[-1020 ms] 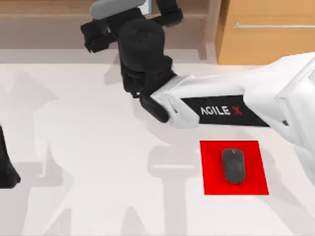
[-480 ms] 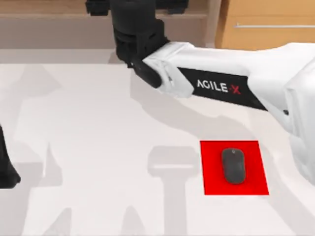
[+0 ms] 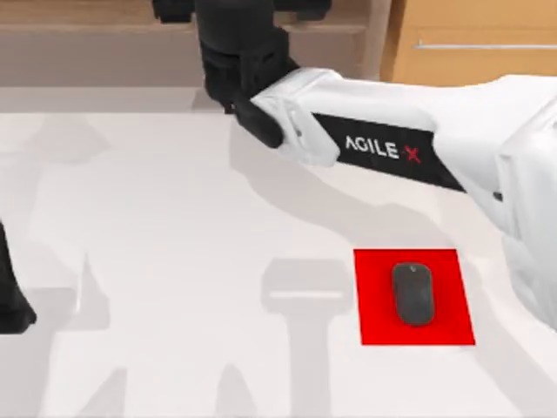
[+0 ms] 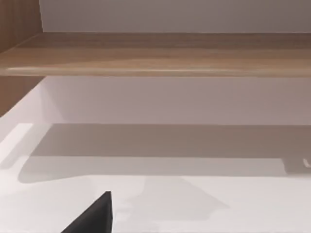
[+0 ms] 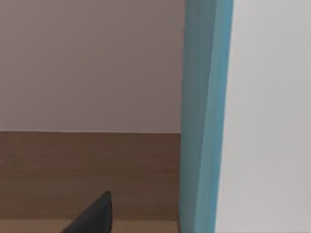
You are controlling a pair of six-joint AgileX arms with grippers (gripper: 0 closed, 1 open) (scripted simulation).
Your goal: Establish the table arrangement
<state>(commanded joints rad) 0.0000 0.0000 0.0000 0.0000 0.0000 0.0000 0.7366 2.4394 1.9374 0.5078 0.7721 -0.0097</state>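
Observation:
The white table (image 3: pixel 174 261) spreads across the top view. My right arm (image 3: pixel 383 148) stretches from the right side to the back. Its black wrist (image 3: pixel 244 52) is over the wooden shelf (image 3: pixel 87 35), and its gripper (image 3: pixel 239 7) is cut off by the picture's top edge. In the right wrist view, an upright blue-edged slab (image 5: pixel 204 121) with a white face stands close by, above a wooden shelf board (image 5: pixel 87 170). One dark fingertip (image 5: pixel 95 218) shows beside the slab. My left arm (image 3: pixel 10 305) is parked at the table's left edge.
A black mouse (image 3: pixel 412 293) lies on a red mat (image 3: pixel 452 322) at the front right. A wooden drawer unit (image 3: pixel 470 61) stands at the back right. The left wrist view looks along the table (image 4: pixel 194 204) under the shelf (image 4: pixel 155 58).
My right arm swung from above the table back to the shelf. The grey-white thing at its gripper a second ago has passed out of the top view. The last half second shows little motion.

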